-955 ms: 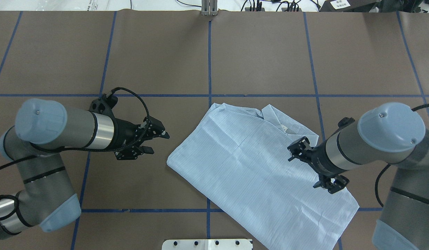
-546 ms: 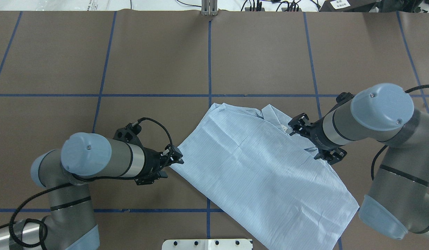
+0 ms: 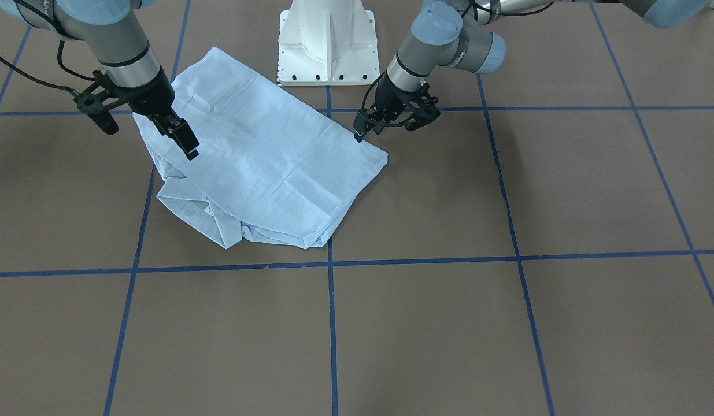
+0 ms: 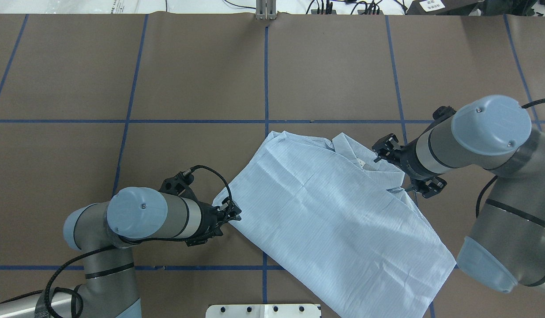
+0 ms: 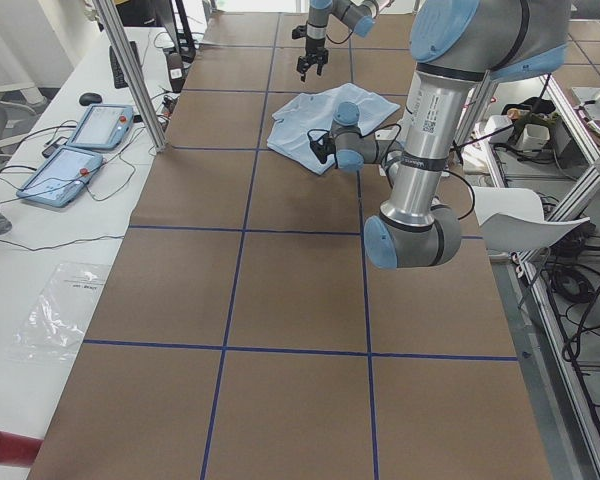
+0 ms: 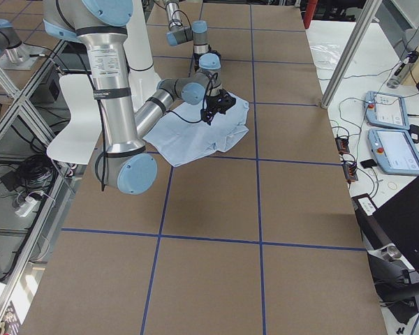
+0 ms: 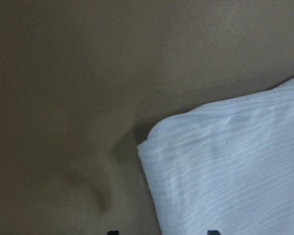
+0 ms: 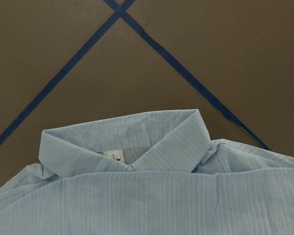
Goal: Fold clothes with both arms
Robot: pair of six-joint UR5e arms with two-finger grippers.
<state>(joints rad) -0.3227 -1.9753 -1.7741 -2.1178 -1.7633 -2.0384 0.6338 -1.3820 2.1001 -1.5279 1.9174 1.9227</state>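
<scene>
A table (image 4: 188,66) papered in matt brown and ruled into large squares by blue tape (image 4: 265,79) fills the scene. Two arms of silver tube and grey joints with pale blue caps bend over it, the left arm (image 4: 144,216) low and reaching across, the right arm (image 4: 488,128) angled down from the other side. Between them lies the shirt (image 4: 325,221), a thin, pale blue, finely striped garment spread as a rough oblong that slants across the tape lines just in front of the white pedestal (image 3: 328,40), mostly right of the table's centre line, its cloth lightly creased. The left gripper (image 4: 230,216), black and trailing a braided cable, sits at the shirt's rounded, doubled-over left corner with its fingers apart, their tips flanking the fabric's edge in the wrist view. The right gripper (image 4: 398,172) hangs over the shirt's right edge near the neck, its fingers spread wide and closed on nothing. The pointed collar (image 8: 137,142) lies flat at the far right corner, a small white label (image 8: 113,155) inside it.
</scene>
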